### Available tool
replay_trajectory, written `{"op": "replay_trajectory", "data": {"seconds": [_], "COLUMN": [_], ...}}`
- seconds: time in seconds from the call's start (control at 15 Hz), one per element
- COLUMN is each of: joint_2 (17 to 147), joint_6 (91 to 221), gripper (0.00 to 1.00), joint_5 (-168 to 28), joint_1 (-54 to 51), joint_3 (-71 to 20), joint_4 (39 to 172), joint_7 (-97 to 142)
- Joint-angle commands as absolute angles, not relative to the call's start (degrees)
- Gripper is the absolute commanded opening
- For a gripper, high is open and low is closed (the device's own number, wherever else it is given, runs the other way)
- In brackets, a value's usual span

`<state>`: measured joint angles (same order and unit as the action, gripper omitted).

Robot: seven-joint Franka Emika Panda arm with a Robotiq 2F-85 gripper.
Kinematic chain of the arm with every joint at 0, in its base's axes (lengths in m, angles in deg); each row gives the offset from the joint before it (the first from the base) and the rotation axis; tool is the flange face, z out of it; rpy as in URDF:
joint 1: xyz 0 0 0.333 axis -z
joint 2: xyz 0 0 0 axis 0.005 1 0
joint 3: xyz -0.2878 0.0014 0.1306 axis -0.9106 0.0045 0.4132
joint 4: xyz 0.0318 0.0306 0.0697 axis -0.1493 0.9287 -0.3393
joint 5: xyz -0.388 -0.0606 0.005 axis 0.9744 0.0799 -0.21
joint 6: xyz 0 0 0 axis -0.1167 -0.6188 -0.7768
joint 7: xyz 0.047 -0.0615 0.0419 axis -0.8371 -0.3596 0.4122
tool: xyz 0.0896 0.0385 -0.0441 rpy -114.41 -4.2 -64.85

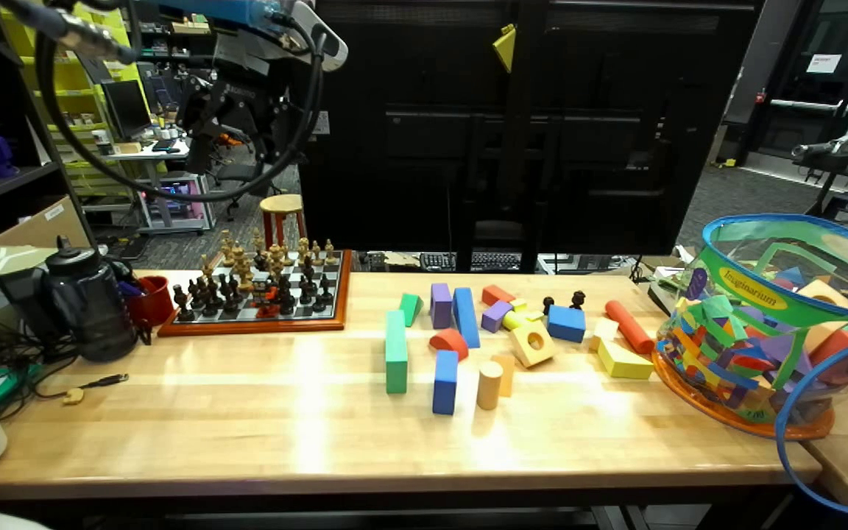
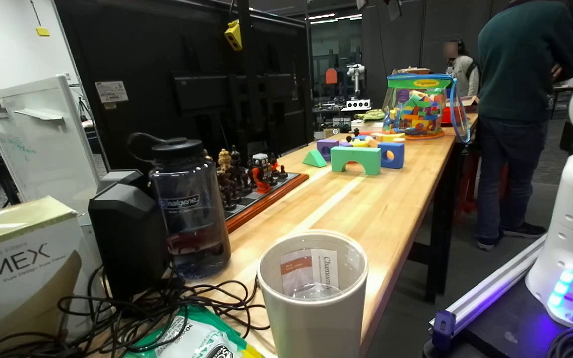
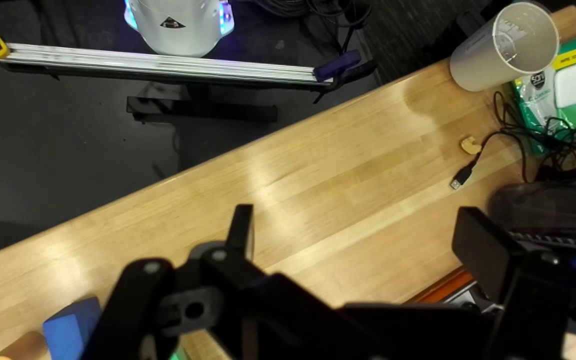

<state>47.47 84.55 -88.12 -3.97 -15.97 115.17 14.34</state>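
Hanging at ten o'clock in an exterior view, the gripper (image 1: 240, 151) is well above the surface (image 1: 247, 412), I'd guess for clearance over the chess pieces (image 1: 242, 274) on the single chessboard (image 1: 251, 327) at six o'clock from it. Toward three o'clock from that board lie loose blocks (image 1: 467, 320): I count three blue, two green, two purple and three red, while the yellow ones overlap too much to number. Two dark knobs (image 1: 577, 299), seemingly chess pieces, show behind a blue one. Farther toward three o'clock, one clear bag (image 1: 751, 288) holds many more, probably to keep them together.

In an exterior view, one green arch (image 2: 356, 153) stands at two o'clock, steady because both legs meet the surface. One mug (image 2: 316, 325) is at six o'clock; one bottle (image 2: 192, 219), capped, presumably against spills, is at ten o'clock from it.

In the wrist view, the gripper's two fingers (image 3: 240, 225) are spread wide, nothing held between them. One blue block (image 3: 65, 332) lies beside one wooden cylinder (image 3: 28, 346) at eight o'clock; the chessboard's edge shows at four.
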Motion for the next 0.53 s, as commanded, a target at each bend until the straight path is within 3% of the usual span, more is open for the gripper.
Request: {"op": "replay_trajectory", "data": {"seconds": [0.0,0.47], "joint_2": [48.33,50.67], "joint_6": [84.36,87.89], "gripper": [1.00,1.00], "joint_5": [-87.20,-87.41], "joint_1": [-1.95,1.33], "joint_3": [-17.70,-21.72], "joint_4": [113.54,113.94], "joint_7": [15.58,18.37]}}
